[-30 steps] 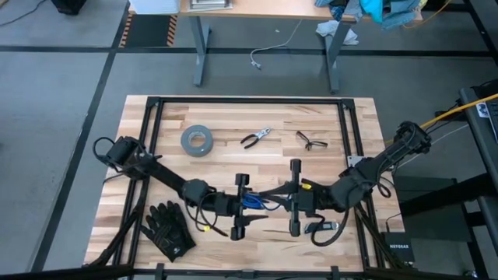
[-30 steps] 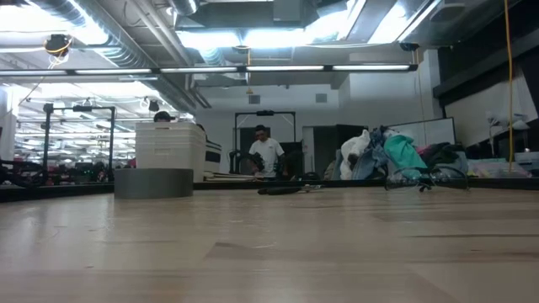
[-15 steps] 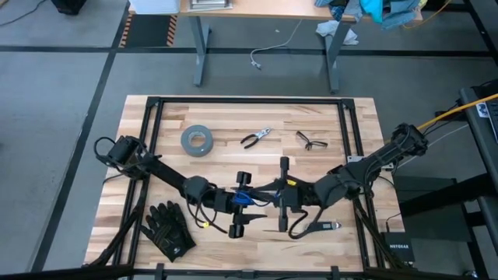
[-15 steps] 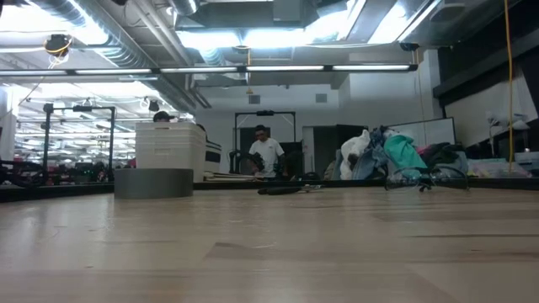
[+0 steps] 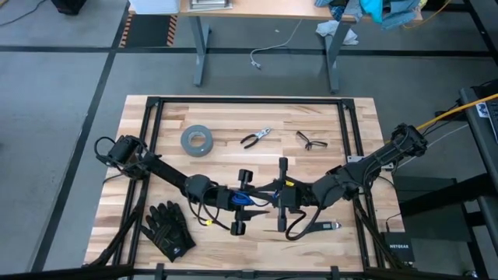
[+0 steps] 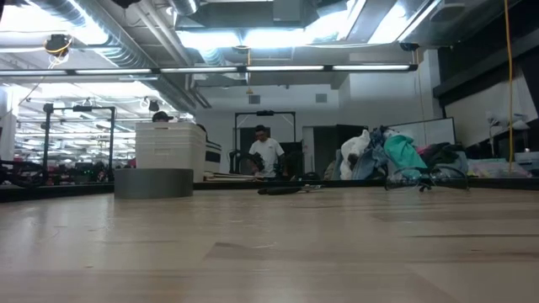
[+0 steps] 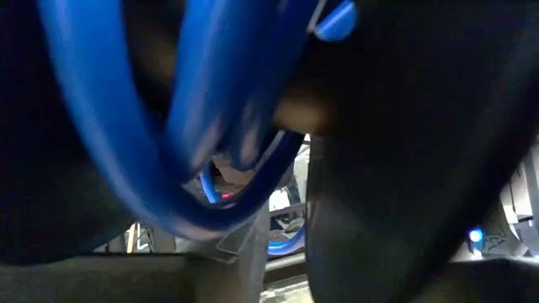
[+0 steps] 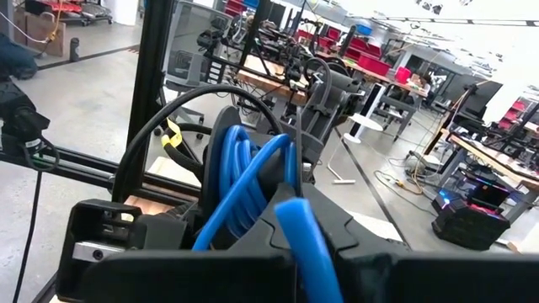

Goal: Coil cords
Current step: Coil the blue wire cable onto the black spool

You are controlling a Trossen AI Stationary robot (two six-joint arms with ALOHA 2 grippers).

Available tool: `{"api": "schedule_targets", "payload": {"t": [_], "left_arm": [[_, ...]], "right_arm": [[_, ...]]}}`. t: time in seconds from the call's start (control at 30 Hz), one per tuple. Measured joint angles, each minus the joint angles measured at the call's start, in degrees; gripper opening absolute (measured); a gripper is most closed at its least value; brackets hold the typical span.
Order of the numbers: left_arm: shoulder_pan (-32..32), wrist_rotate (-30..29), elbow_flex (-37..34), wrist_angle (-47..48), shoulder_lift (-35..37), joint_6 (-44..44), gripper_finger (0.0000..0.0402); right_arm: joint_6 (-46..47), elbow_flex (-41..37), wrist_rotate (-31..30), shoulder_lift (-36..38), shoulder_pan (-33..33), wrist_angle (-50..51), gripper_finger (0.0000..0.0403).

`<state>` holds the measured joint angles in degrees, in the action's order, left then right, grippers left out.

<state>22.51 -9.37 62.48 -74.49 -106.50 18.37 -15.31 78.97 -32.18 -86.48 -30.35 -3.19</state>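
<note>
Both arms meet above the near middle of the desk, where the cords hang between them as a small blue and black bundle, held off the wood likely so loops can be laid on freely. The right gripper is clenched on a blue strand, seemingly to anchor the coil while the other arm works. The left gripper straddles the bundle, blue loops filling its wrist view, but whether it grips or is released I cannot tell
</note>
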Motion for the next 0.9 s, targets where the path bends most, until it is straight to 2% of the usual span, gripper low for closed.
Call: {"api": "schedule_targets", "payload": {"t": [0.47, 0.9], "left_arm": [[-0.06, 0.06, 0.00, 1.03, 0.00, -0.37, 0.0010], [-0.49, 0.26, 0.09, 6.56, 0.17, -0.08, 0.0008]], "right_arm": [[0.02, -0.01, -0.15, 0.00, 0.00, 0.44, 0.0003], [-0.02, -0.06, -0.13, 0.00, -0.08, 2.35, 0.0003]]}}
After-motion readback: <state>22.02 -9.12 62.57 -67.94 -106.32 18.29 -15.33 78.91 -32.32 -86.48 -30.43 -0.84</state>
